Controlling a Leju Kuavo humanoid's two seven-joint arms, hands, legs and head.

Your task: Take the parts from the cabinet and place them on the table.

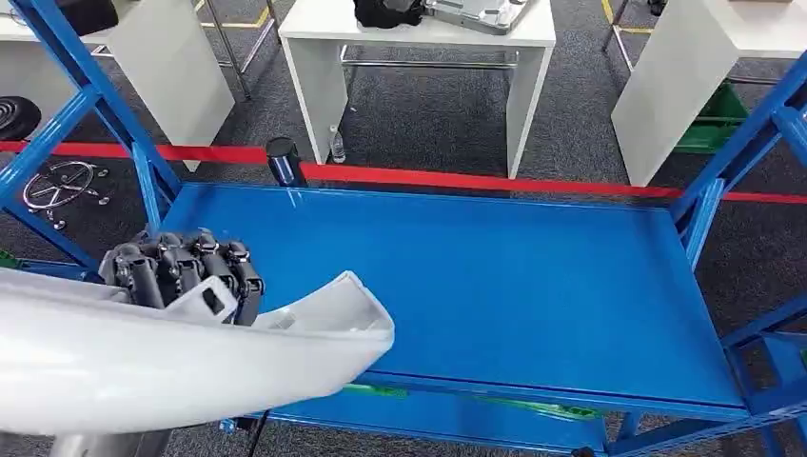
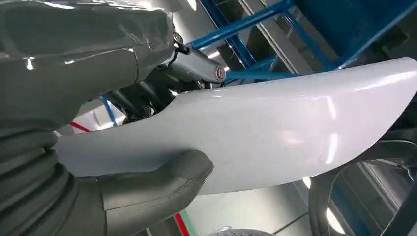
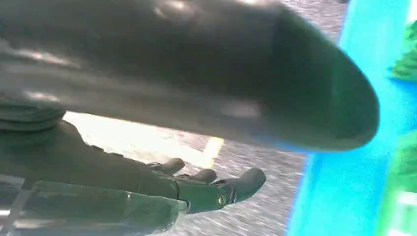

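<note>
Left robot hand (image 1: 181, 271) grips the white part (image 1: 190, 357); right wrist view shows right robot hand (image 3: 206, 189) spread, holding nothing.

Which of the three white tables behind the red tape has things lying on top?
The middle white table, straight ahead beyond the red tape: a dark bag and a grey case lie on it.

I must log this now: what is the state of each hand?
Left hand: holding the white curved part.
Right hand: open, holding nothing.
</note>
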